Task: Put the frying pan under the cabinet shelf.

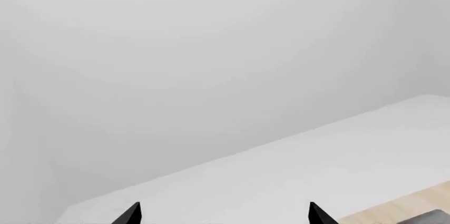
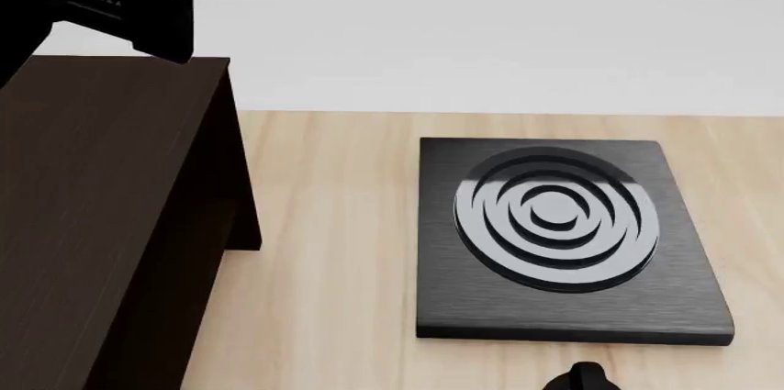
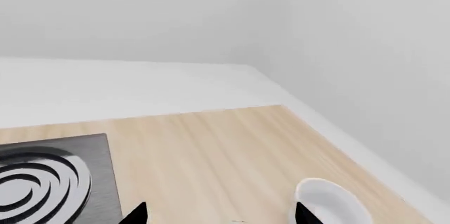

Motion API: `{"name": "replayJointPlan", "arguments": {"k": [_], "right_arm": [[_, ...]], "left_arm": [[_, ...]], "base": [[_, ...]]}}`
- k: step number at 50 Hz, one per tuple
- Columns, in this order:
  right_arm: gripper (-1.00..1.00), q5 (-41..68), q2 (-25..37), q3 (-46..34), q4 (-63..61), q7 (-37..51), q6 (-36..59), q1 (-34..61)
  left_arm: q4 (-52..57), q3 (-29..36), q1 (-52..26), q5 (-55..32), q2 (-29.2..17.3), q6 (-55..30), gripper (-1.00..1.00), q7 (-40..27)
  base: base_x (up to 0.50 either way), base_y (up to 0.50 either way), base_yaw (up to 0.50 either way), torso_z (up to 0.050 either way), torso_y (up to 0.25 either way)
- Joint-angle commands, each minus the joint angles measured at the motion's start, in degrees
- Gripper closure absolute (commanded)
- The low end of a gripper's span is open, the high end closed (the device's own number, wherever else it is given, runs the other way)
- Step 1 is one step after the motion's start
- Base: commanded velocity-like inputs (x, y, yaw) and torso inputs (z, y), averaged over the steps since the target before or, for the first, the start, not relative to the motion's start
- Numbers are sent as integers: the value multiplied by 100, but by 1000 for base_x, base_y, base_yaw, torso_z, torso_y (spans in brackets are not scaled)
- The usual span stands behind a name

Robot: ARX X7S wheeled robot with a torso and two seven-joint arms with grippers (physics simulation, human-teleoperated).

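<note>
The frying pan is out of view in all three views. The cabinet shelf (image 2: 98, 225), dark brown with a flat top and slab sides, fills the left of the head view. My left arm (image 2: 128, 0) is raised above the cabinet's far corner. My left gripper (image 1: 225, 214) is open, with nothing between its two black fingertips (image 1: 130, 214), and it faces a white wall. My right gripper (image 3: 221, 214) is also open and empty, and hangs over bare wooden tabletop (image 3: 211, 155).
A black square plate with concentric rings (image 2: 557, 234) lies on the wooden table right of the cabinet; its corner (image 3: 49, 176) shows in the right wrist view. A white round bowl (image 3: 330, 200) sits beside the right fingertip. White walls bound the table at the back and right.
</note>
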Motion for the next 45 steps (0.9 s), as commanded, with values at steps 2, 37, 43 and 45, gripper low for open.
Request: {"name": "replayJointPlan", "arguments": {"k": [2,37,43,45], "right_arm": [[-100,1146,132,2060,-717,315,0,-1636],[-100,2430,193,4340,-1454,670,-213,-4114],[-100,2179,160,4225,-1587,490,-201,-4271],[-100,2006,214,4036,-1632,480,-178,-4307]], "left_arm": [[-91,75,-49,65,36,46,-100,27],[-90,78,-70,-2,-51,118,-100,33],[-117,72,-69,1,-46,159,-100,44],[-117,79,-60,4,-44,171,-100,47]], "base": [[0,0,0,0,0],[0,0,0,0,0],[0,0,0,0,0],[0,0,0,0,0]]}}
